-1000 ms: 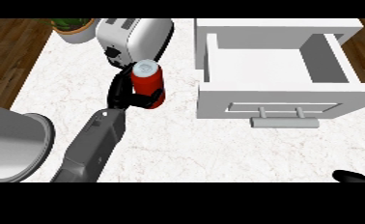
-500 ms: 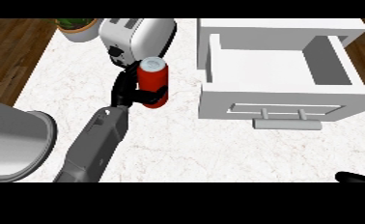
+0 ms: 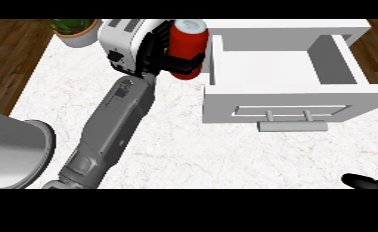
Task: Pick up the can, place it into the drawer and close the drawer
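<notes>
My left hand is shut on the red can, which has a silver top and stands upright. The can is held up off the counter, right beside the left wall of the white drawer. The drawer is pulled open toward me and its inside shows nothing in it; its bar handle faces the view's lower edge. My grey left forearm runs from the lower left up to the can. Only a black tip of my right hand shows at the lower right corner.
A white toaster stands just behind and left of the held can. A potted plant sits at the back left corner. A grey round vessel lies at the left edge. Marble counter stretches in front of the drawer.
My left hand has raised the can off the counter and carried it back and to the right, up to the drawer's left wall. The drawer stays open.
</notes>
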Robot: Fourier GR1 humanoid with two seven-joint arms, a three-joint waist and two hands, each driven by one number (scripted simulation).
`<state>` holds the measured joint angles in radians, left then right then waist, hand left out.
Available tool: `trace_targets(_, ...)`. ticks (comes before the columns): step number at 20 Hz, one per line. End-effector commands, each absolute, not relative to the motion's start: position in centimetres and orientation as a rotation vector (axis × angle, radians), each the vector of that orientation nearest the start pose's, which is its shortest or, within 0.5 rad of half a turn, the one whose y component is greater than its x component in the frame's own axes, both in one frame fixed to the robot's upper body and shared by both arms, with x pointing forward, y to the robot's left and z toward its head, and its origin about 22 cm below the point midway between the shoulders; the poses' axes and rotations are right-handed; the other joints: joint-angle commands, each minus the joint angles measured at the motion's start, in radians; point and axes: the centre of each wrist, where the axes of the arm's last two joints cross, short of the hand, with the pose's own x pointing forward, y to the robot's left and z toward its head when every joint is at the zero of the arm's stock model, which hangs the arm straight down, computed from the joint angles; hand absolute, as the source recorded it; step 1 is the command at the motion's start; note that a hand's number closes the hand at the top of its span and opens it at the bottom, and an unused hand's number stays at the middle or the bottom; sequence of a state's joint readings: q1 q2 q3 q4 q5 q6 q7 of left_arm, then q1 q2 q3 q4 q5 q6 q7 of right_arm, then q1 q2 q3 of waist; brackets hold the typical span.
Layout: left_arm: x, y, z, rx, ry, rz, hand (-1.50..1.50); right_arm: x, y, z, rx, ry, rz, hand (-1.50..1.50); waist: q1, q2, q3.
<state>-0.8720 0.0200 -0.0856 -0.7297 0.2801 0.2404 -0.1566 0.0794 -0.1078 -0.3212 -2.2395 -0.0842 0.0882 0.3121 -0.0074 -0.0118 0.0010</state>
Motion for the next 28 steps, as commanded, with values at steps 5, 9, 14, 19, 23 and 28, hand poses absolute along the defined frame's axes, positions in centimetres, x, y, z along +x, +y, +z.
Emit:
trace_targets(5, 42.5, 3.7, 20.0, -0.137, -1.712, -0.168, 1.50, 17.2, -30.1, 15.2, -0.288, -1.874, -0.068, -1.50, -0.008, 0.012, 0.000)
trace_targets(9, 42.2, 0.7, 23.3, -0.093, -1.715, -0.175, 1.50, 16.8, -30.3, 15.0, -0.264, -1.890, -0.060, -1.50, -0.029, 0.015, 0.000)
trace_targets(14, 43.3, 0.0, 24.2, -0.088, -1.689, -0.199, 1.50, 18.1, -29.3, 16.6, -0.277, -1.894, -0.047, -1.50, -0.038, 0.025, 0.000)
trace_targets(19, 42.4, -2.1, 26.6, -0.075, -1.659, -0.220, 1.50, 18.0, -29.7, 16.3, -0.243, -1.906, -0.061, -1.50, -0.047, 0.021, 0.001)
trace_targets(23, 42.9, -2.2, 25.7, 0.001, -1.685, -0.220, 1.50, 17.7, -29.2, 15.9, -0.250, -1.926, -0.014, -1.50, -0.071, 0.029, 0.002)
trace_targets(28, 43.1, -2.3, 25.4, 0.053, -1.700, -0.176, 1.50, 18.0, -28.8, 16.8, -0.237, -1.889, 0.003, -1.50, -0.085, 0.034, 0.002)
